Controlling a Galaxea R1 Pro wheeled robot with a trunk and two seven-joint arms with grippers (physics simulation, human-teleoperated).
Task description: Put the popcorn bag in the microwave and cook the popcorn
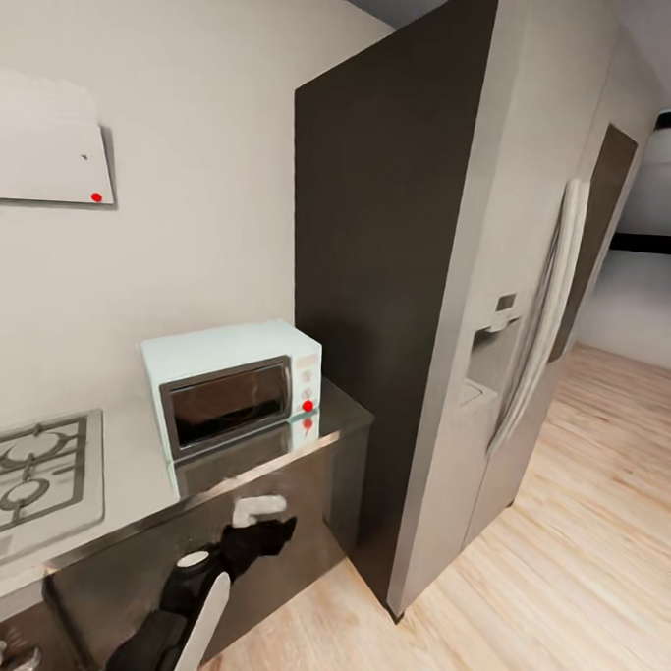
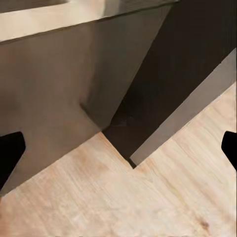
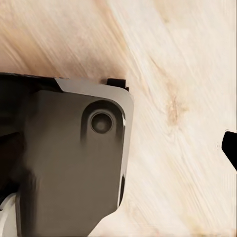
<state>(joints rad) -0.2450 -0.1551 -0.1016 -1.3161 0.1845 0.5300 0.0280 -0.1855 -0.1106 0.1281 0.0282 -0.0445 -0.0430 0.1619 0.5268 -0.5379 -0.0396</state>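
Note:
The pale mint-blue microwave (image 1: 232, 386) stands with its glass door shut at the right end of the grey countertop (image 1: 123, 452), against the wall. The popcorn bag and the popcorn are out of view. My left gripper (image 1: 264, 531) hangs in front of the dark cabinet fronts, below the counter's edge and below the microwave. In the left wrist view that gripper (image 2: 118, 150) is open, its two dark fingertips far apart at the picture's edges with nothing between them. In the right wrist view one dark fingertip (image 3: 230, 148) sits at the far edge over the floor; the right gripper looks open.
A gas hob (image 1: 28, 477) is set in the counter left of the microwave. A tall dark-sided fridge (image 1: 515, 286) stands right beside the counter's end. Light wood floor (image 1: 580, 545) stretches to the right. My own grey base (image 3: 74, 168) lies under the right wrist.

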